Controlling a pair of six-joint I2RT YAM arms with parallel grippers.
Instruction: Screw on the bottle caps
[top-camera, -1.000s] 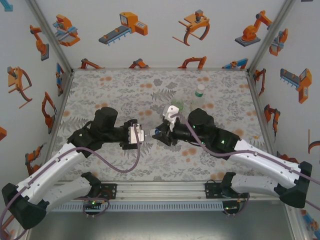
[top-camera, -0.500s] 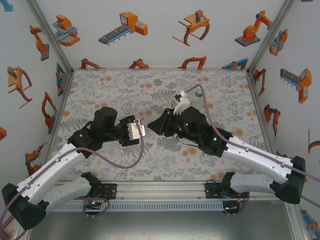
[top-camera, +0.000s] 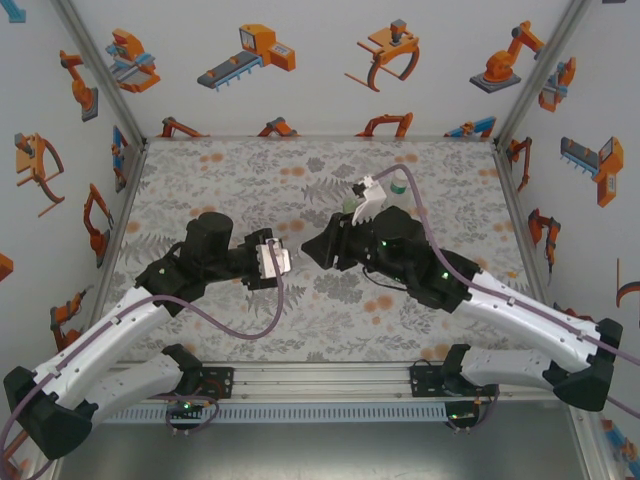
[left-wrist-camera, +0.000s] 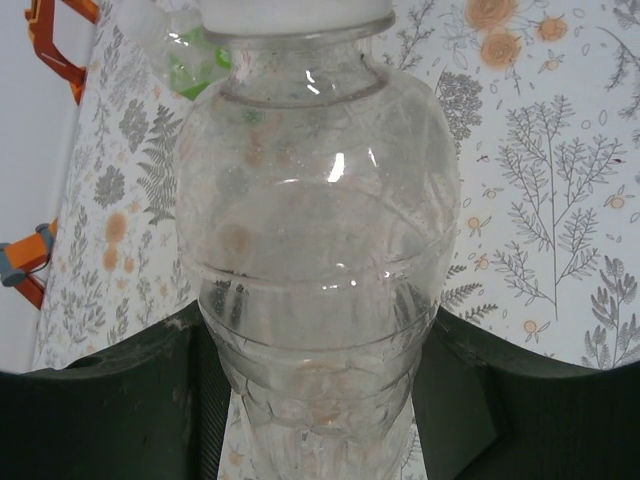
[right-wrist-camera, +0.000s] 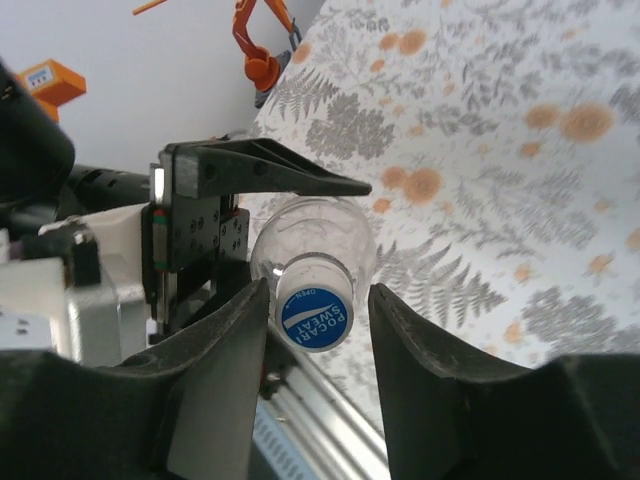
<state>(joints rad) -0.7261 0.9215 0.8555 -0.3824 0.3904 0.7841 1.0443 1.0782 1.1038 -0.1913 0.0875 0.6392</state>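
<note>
While clamping the clear bottle (left-wrist-camera: 318, 250) by its body with the left gripper (top-camera: 278, 262), sideways over the mat (right-wrist-camera: 480, 200), straddled its blue cap (right-wrist-camera: 314, 316) with the right gripper (right-wrist-camera: 318, 296), jaws slightly parted and seemingly just clear of it. Mid-screwing, probably between twists. Next needed to close on the cap and turn without pushing the bottle askew.
</note>
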